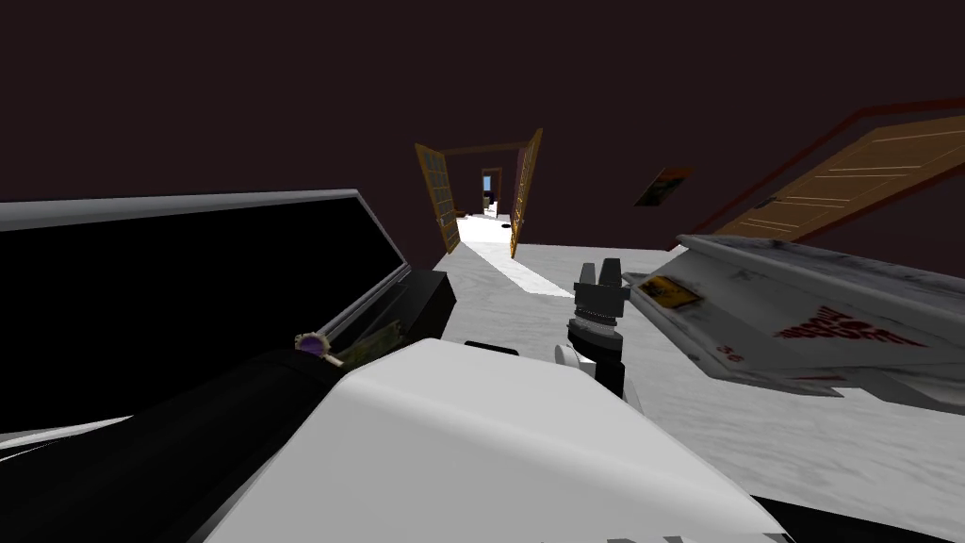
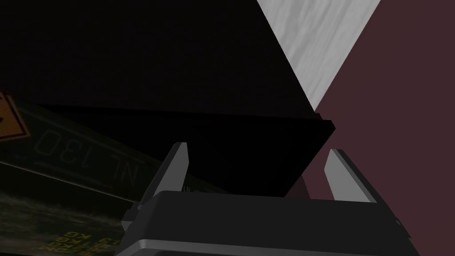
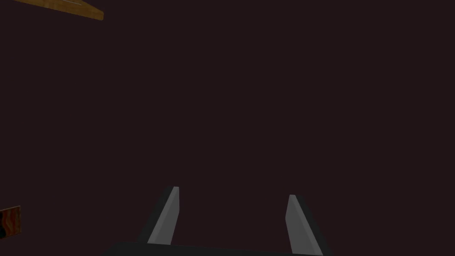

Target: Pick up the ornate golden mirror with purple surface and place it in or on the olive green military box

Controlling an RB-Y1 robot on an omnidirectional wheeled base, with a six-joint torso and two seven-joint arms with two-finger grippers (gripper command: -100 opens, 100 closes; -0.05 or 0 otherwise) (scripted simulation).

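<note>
One mirror (image 1: 312, 344), one olive box (image 1: 377, 338); left tool (image 2: 257, 148), right tool (image 3: 233, 192) spread.

Mirror (image 1: 315, 346) tiny, detail unclear; box (image 2: 66, 182) cut by edge.

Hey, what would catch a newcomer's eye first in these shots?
A huge black panel with a grey rim fills my left; a tilted grey slab with red lettering lies right. Straight ahead, open wooden doors frame a bright strip of floor. The small purple mirror sits by the olive box at the panel's lower corner.
</note>
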